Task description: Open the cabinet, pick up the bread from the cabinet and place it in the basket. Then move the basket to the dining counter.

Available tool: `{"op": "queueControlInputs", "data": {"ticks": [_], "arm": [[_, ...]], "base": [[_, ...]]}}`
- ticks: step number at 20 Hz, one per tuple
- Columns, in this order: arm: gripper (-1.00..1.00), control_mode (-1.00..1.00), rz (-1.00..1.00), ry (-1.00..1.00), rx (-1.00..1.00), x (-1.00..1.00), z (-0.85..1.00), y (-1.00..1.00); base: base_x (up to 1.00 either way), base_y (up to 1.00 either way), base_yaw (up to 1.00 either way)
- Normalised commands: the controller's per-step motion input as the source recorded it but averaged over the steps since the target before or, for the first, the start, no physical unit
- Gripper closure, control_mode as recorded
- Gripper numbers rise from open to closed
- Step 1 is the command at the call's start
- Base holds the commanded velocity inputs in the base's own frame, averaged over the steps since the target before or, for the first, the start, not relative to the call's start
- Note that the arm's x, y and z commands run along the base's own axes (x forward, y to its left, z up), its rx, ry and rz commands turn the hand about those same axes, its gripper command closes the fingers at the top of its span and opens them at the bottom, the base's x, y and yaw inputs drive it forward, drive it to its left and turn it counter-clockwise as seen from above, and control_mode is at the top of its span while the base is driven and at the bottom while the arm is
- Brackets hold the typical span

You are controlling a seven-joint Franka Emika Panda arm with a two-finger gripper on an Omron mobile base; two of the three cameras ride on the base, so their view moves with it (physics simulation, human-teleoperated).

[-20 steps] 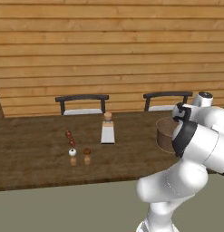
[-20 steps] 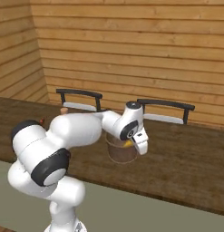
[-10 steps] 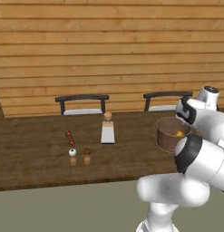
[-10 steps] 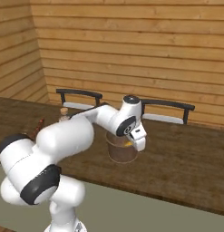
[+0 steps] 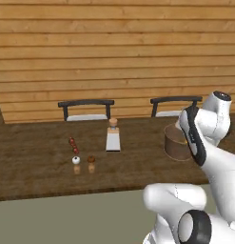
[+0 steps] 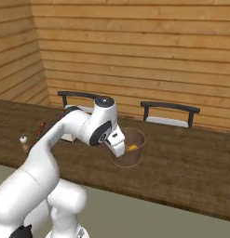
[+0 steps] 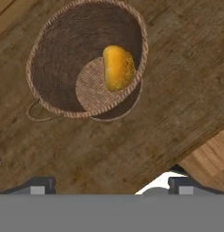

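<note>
Now the wooden wall (image 5: pixel 114 57) fills the background, and in front of it runs the long dark bench (image 5: pixel 38 167) that I take for the dining counter, with two black-backed chairs (image 5: pixel 85 108) tucked in on its far side. On that bench stands the basket (image 7: pixel 86 61), brown and woven, upright and resting flat on the wood, and my arm (image 6: pixel 65 139) reaches over from the near side to hang beside and above it. Inside the basket lies the bread (image 7: pixel 118 67), a golden bun leaning against the inner wall near the rim. My tool (image 6: pixel 117 143) is spread wide and pinching nothing; from the hand view it looks straight down into the basket with its tips apart and clear of the weave. Farther along the bench, well apart from the basket, sit a small bottle (image 5: pixel 112 136) and a few tiny condiment pieces (image 5: pixel 76 160). As I judge it, the bread is in the basket, the basket is on the dining bench, and my grip is released, so little or nothing is left beyond drawing the arm away cleanly without nudging the rim.
</note>
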Motion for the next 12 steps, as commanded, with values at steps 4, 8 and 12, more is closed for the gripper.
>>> {"op": "queueControlInputs", "data": {"ticks": [4, 8, 12], "arm": [[-1.0, -1.0, 0.15, -0.16, -0.09, -0.75, 0.79, 0.97], [-1.0, -1.0, 0.2, -0.15, -0.23, -0.85, 0.77, 1.0], [-1.0, -1.0, 0.21, -0.12, -0.3, -0.92, 0.92, 0.82]], "base": [[0.0, 0.0, 0.0], [0.0, 0.0, 0.0], [0.0, 0.0, 0.0]]}}
